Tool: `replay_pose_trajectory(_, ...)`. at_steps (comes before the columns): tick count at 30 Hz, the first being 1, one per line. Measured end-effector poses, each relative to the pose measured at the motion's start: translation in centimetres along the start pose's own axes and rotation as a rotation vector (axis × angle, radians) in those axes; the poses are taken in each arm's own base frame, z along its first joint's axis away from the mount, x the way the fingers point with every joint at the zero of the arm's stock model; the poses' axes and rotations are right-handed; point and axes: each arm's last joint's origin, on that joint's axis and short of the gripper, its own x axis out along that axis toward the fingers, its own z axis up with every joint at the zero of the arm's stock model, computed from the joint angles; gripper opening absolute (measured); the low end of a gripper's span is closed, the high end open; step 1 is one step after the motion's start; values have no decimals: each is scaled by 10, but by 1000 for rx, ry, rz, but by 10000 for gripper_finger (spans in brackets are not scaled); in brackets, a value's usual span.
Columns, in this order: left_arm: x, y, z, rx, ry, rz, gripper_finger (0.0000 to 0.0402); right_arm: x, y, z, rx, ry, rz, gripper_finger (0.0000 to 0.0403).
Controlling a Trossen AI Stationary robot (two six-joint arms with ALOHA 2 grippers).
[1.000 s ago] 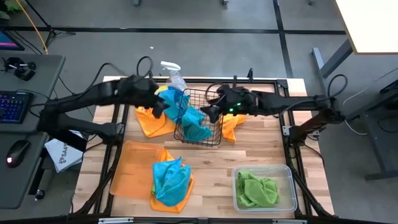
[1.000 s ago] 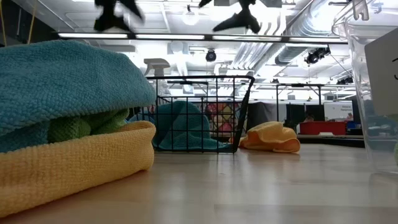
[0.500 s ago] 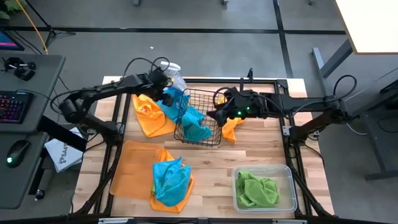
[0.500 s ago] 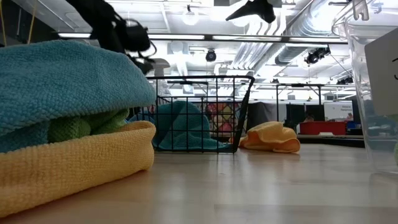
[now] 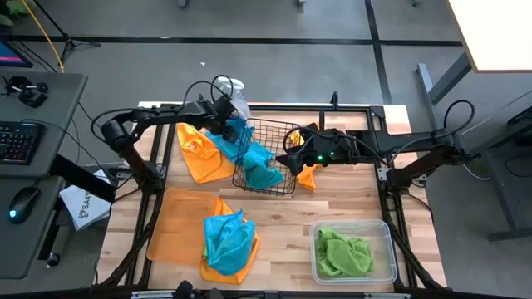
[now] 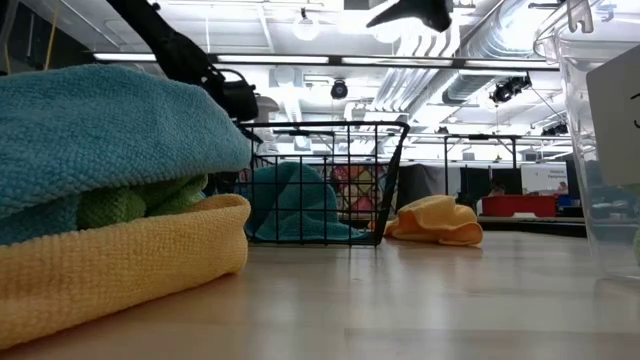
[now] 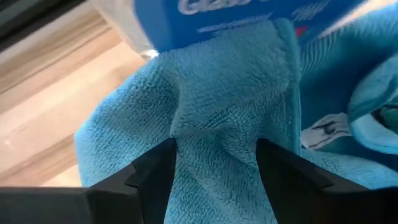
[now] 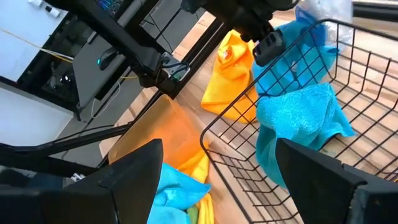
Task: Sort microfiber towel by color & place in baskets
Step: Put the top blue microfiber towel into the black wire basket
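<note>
At far-left rim of wire basket point(image 5: 268, 156): left gripper point(image 5: 230, 131) closing on turquoise towel point(image 7: 217, 130) beside spray bottle point(image 5: 236, 98). Right gripper point(image 5: 287, 158) spread, empty, over basket's right side.

Grey floor point(image 5: 274, 58) crossed by dark lines. Light wooden table point(image 5: 341, 203) in a black frame. Grey desk point(image 5: 29, 166) alongside, bearing keyboard point(image 5: 18, 143) and mouse point(image 5: 24, 200). Overhead, bright strip lights point(image 6: 300, 58) and exposed ducts point(image 6: 500, 45).
</note>
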Motion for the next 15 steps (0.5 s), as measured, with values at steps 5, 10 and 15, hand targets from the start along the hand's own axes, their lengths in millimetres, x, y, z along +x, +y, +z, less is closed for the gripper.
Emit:
replay_pose_trajectory(5, 3, -3, -3, 32, 24, 4, 109, -2, 5, -6, -7, 15, 17, 307)
replay_pose_trajectory(10, -7, -8, -4, 61, 8, -28, 13, -3, 8, -10, -3, 25, 27, 307)
replay_pose_trajectory(15, -40, -2, -8, 65, -45, -39, 1, -4, 10, -12, -11, 18, 24, 307)
